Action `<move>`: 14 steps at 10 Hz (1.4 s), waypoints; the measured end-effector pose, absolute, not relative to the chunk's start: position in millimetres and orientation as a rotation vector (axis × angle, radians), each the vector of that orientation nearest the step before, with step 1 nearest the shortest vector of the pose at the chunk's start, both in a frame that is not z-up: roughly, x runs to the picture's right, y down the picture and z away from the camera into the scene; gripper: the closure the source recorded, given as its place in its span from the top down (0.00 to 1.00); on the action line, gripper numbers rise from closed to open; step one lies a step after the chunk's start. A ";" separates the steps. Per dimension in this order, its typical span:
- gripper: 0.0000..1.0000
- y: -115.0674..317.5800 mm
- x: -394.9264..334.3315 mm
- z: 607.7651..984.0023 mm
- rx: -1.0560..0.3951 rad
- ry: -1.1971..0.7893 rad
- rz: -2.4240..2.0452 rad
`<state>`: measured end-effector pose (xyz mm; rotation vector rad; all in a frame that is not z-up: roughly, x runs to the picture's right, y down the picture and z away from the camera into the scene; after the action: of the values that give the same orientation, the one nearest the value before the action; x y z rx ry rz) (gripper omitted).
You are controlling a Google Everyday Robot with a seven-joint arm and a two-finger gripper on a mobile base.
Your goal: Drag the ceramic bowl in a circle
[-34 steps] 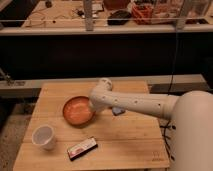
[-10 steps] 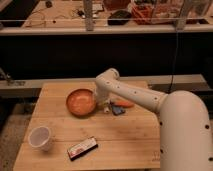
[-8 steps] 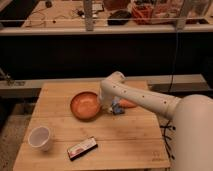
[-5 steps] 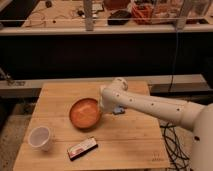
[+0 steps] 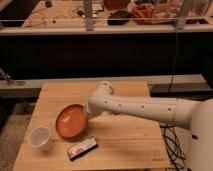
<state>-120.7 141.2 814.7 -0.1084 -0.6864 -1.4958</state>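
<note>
The ceramic bowl [image 5: 70, 121] is round, shallow and orange-brown. It is held tilted toward the camera above the front left part of the wooden table [image 5: 131, 137]. My gripper [image 5: 89, 113] is at the end of the white arm, which reaches in from the right. It sits at the bowl's right rim and holds it. The arm's wrist hides the contact point.
A small white cup [image 5: 40, 137] stands just left of and in front of the bowl, near the table's front left corner. A flat dark rectangular packet [image 5: 83, 148] lies in front of the bowl. A dark shelf unit and railing stand behind the table.
The bowl has moved from the table's middle back toward the front left, nearer the cup. The gripper and arm swung with it.
</note>
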 end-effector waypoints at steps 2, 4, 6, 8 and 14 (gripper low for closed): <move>0.02 123.2 -139.1 834.4 -0.091 -0.712 -1.501; 0.02 97.6 -149.9 860.0 -0.086 -0.719 -1.487; 0.02 70.8 -146.2 887.7 -0.110 -0.705 -1.437; 0.02 55.2 -120.0 907.9 -0.154 -0.665 -1.372; 0.02 60.5 8.3 922.0 -0.265 -0.562 -1.215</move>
<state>8.3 60.5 922.0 -0.2647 -0.5616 -1.2152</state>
